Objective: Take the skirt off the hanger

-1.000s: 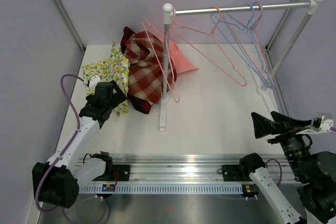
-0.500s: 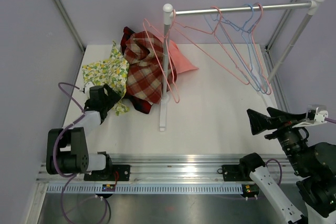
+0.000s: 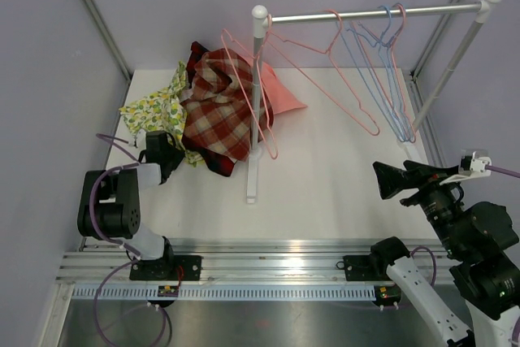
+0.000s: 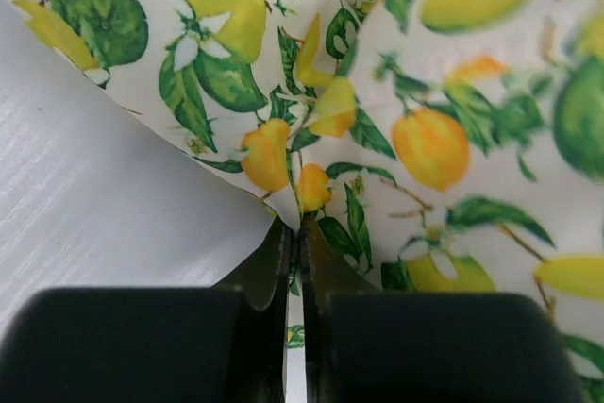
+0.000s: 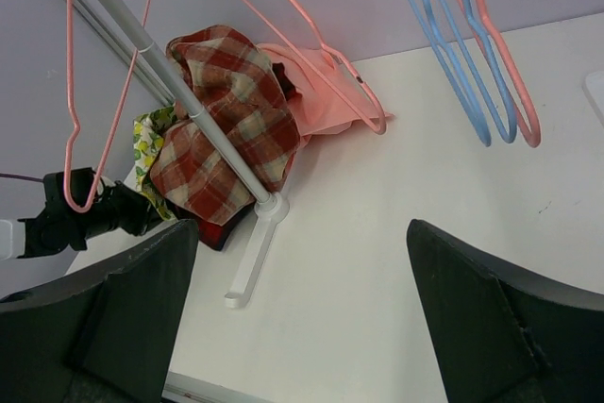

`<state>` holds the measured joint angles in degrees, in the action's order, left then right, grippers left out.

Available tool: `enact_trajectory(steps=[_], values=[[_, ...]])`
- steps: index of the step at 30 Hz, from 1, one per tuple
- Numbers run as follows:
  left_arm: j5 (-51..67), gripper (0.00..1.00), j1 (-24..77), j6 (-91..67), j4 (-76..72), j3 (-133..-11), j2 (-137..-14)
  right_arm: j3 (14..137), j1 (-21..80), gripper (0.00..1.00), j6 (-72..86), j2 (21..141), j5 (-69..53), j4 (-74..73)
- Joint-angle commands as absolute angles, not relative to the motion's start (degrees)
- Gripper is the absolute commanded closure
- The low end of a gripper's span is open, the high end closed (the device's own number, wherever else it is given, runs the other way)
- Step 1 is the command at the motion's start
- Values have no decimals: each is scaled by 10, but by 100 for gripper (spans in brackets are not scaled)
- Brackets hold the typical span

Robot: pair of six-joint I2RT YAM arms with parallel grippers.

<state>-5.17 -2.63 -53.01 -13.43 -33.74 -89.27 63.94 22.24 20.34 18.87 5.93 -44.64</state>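
Observation:
A lemon-print skirt lies crumpled on the white table at the far left, against a red plaid garment. It is on no hanger. In the left wrist view the print fills the top and right of the frame. My left gripper is shut, with a fold of the skirt's edge pinched at its tips; from above it sits low at the skirt's near edge. A bare pink hanger hangs by the rack's left post. My right gripper hovers open at the near right, holding nothing.
A white rack with a metal rail stands across the back; its foot reaches toward me. Bare pink and blue hangers hang on the rail. A pink cloth lies behind the post. Purple walls close in both sides.
My left gripper went from open to shut while its arm folded back toward its base. The lemon-print skirt bunched up. The right arm edged slightly left, still open.

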Motion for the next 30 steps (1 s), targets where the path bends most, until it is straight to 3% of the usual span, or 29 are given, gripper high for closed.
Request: enact_trajectory(steps=[1, 8, 9, 12, 15, 22, 26, 30], values=[[-63, 100, -21, -533, -134, -338, -884, 648, 225, 0, 204, 203, 55, -415], [-203, 100, 11, -460, 82, -351, -580, 649, 224, 1, 204, 191, 55, -421], [-218, 100, 12, -448, 118, -380, -518, 648, 225, 0, 207, 189, 56, -424], [-224, 100, 15, -396, 168, -492, -486, 642, 225, 1, 208, 178, 55, -426], [-157, 100, 16, -343, 142, -583, -535, 638, 225, 1, 212, 167, 51, -432], [14, 100, 46, -305, 195, -970, -814, 637, 225, 1, 209, 140, 69, -456], [80, 100, 90, -294, 235, -1259, -979, 636, 225, 1, 203, 128, 78, -470], [131, 100, 107, -358, 268, -1406, -1106, 638, 225, 1, 202, 124, 83, -482]])
